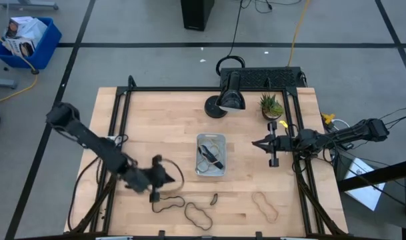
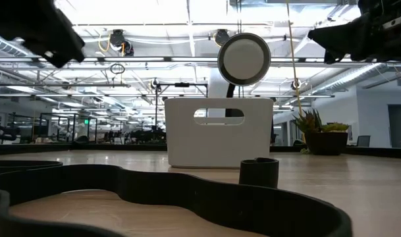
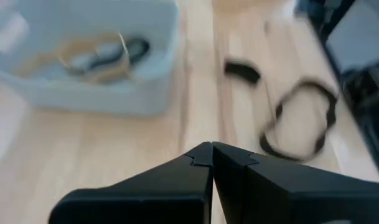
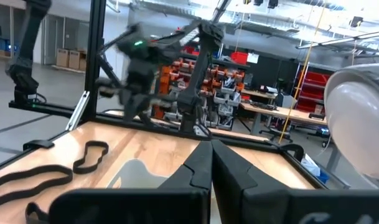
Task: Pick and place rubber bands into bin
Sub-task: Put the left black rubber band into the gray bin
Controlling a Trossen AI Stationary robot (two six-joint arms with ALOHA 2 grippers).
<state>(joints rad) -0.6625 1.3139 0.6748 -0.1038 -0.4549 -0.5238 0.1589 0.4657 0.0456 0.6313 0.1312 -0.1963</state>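
- Bin (image 1: 211, 155): pale grey tray at the table's centre. It already holds a few bands, one dark and at least one pale.
- Loose rubber bands, all at the front of the table: a dark loop (image 1: 168, 202) at about 8 o'clock from the bin; a second dark loop (image 1: 199, 215) at 6 o'clock; a tiny dark piece (image 1: 214, 198) between bin and front edge; a pale tan loop (image 1: 265, 206) at 5 o'clock.
- Left gripper (image 1: 156, 180): at 8 o'clock from the bin, well above the nearest dark loop. The wrist view shows its fingers pressed together with nothing between them.
- Right gripper (image 1: 271, 144): waits at 3 o'clock from the bin, near the table's right rail. Its fingers meet at the tips and it carries nothing.
- Step in hand, as judged: between picks; the left arm appears to be lining up on a loose band.
- Next move calls for: spreading the fingers, lowering onto the dark loop so one finger goes on each side of a strand, pinching, then carrying it toward 2 o'clock to the bin.
- Other items: lamp (image 1: 229, 97) and potted plant (image 1: 271, 105) at the table's back.
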